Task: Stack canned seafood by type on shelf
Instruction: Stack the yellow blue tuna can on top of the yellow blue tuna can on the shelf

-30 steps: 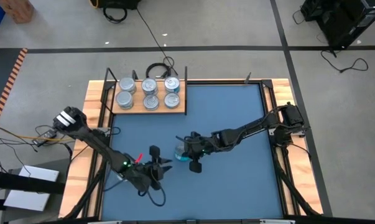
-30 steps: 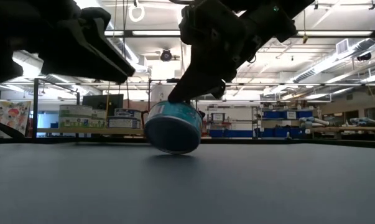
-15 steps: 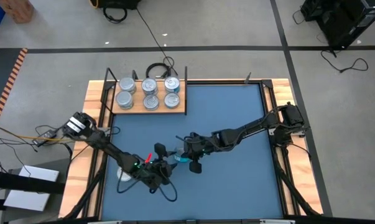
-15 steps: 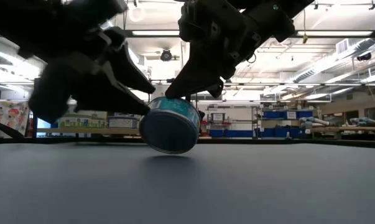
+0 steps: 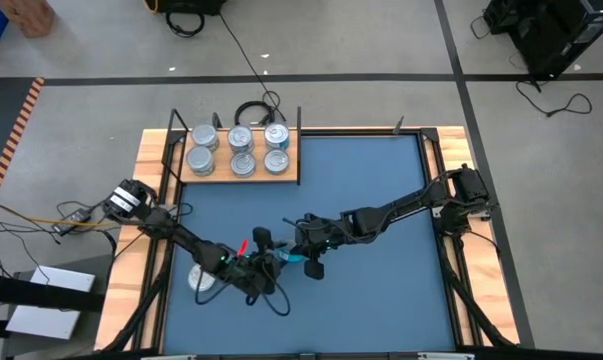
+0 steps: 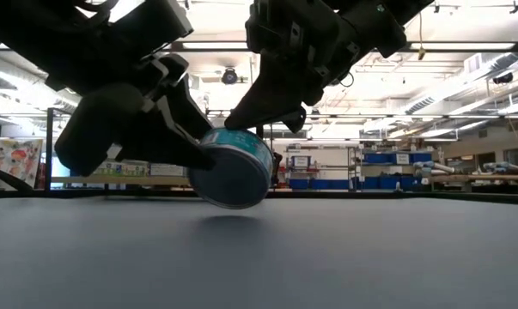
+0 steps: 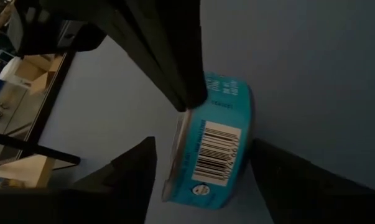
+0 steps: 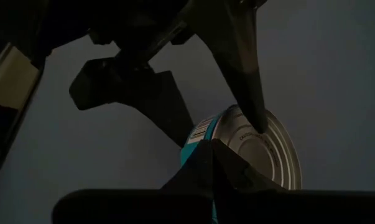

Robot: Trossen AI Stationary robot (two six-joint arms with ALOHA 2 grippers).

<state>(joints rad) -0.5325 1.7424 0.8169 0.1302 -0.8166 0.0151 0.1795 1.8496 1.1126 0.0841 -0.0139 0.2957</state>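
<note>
Mid-mat: teal tin (image 6: 233, 168) tilted on edge, right hand (image 5: 299, 251) pinching rim, left hand (image 5: 271, 256) spread

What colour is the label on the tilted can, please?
Teal, with a white barcode patch; the can shows best in the left wrist view.

A tilted teal tin (image 6: 233, 176) sits between two dark claws, apparently touching both.
</note>
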